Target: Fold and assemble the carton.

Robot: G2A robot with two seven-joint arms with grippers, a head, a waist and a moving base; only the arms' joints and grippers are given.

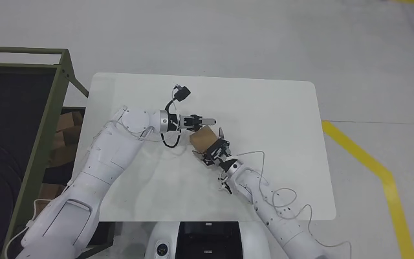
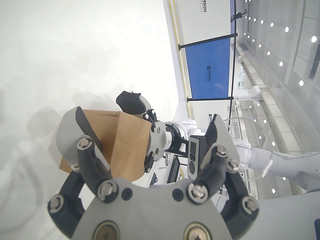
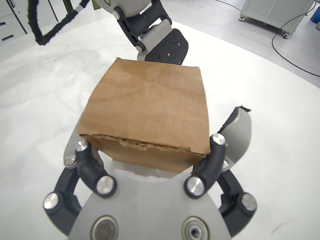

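Carton near the middle of the white table, right gripper spread wide around its near end, left gripper wide open, one pad against its far side.

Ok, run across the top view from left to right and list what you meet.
green rack → cardboard pieces stacked inside it → carton on the table → yellow floor line
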